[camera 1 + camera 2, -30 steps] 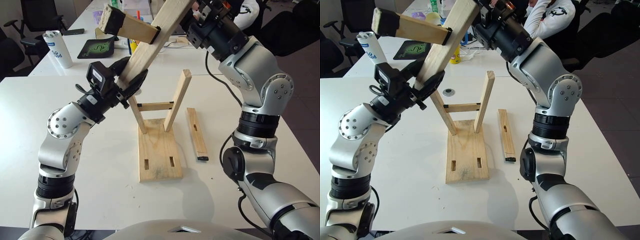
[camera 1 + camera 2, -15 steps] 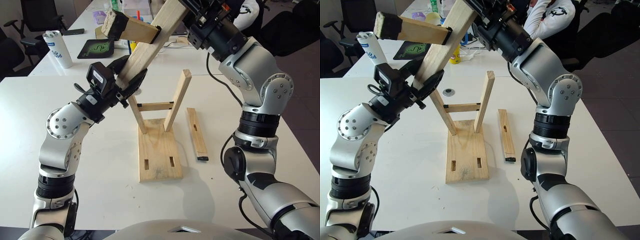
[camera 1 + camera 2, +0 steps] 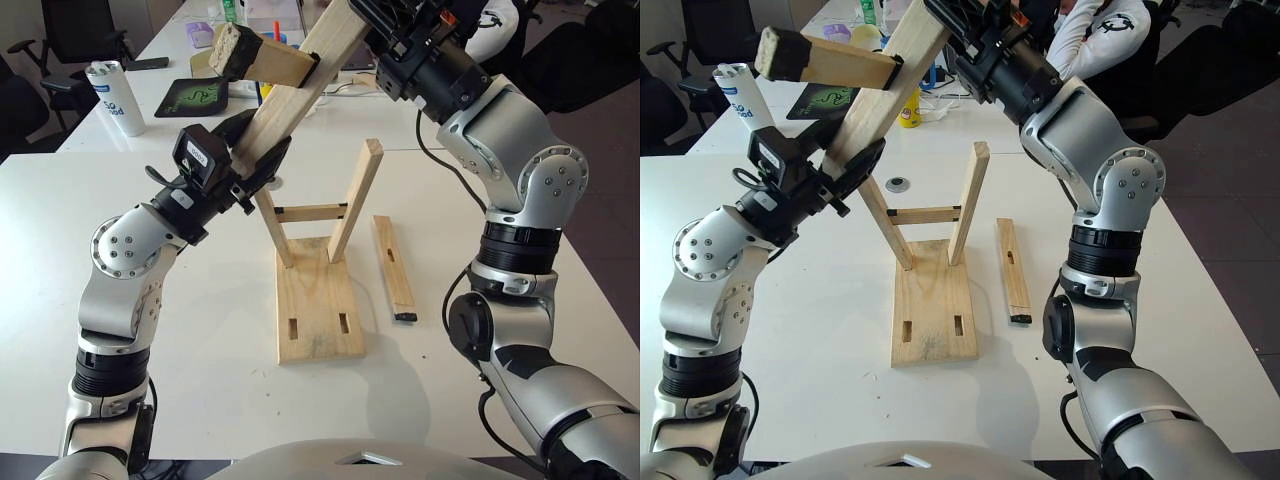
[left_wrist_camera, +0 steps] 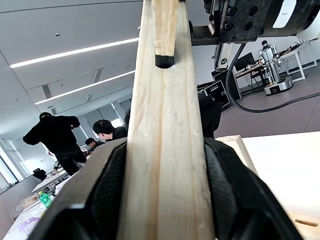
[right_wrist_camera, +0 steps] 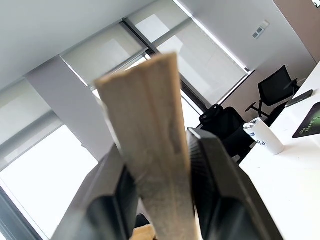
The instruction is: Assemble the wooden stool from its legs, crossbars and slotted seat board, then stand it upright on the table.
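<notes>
The left end effector clamped the slanted leg low and the right end effector clamped its top, holding it aloft by the far left of the seat board on the bench. Fitting this leg seemed in hand; next — stand it upright into a near slot.

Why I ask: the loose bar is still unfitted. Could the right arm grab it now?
Probably not yet. The bar lies clear beside the board, but the right gripper is shut on the raised leg, which the left gripper also grips, so its jaws are taken.
</notes>
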